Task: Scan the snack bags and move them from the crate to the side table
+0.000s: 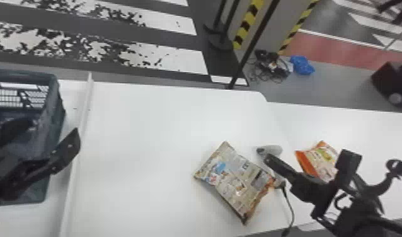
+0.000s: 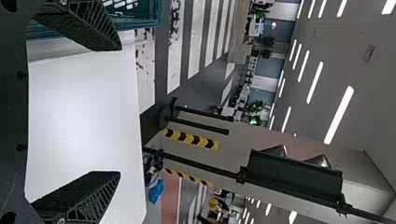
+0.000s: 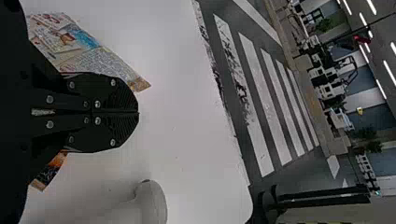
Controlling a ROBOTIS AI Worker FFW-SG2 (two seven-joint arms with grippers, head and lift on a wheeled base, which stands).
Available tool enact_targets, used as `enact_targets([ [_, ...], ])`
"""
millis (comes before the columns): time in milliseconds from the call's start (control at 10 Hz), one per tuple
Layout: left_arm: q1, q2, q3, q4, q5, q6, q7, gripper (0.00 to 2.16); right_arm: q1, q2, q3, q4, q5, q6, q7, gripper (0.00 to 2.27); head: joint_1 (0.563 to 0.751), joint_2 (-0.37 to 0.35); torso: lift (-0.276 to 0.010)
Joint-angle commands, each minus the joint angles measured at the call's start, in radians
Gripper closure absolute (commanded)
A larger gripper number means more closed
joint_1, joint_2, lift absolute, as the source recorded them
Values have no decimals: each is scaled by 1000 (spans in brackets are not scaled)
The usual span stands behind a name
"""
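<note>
Right gripper: fingers together, nothing visible between; left gripper: spread wide. From your right fingertips, head view: handheld scanner, one o'clock; beige snack bag, eight o'clock, flat on the white table. To grasp, open first, descend squarely, and avoid snagging the cable, five o'clock.

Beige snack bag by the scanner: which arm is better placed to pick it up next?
Probably the right. Its gripper is shut and would need opening, but it is close to the beige bag; the left gripper is open but farther away, by the crate.
</note>
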Motion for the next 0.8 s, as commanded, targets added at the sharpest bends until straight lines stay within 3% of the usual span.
enact_targets([
  [0, -1, 2, 1, 6, 2, -1, -5, 36, 17, 1, -5, 6, 7, -5, 0, 2219, 695, -350, -87],
  [700, -6, 2, -3, 9, 5, -7, -11, 36, 80, 8, -2, 60, 13, -73, 12, 2219, 695, -350, -87],
])
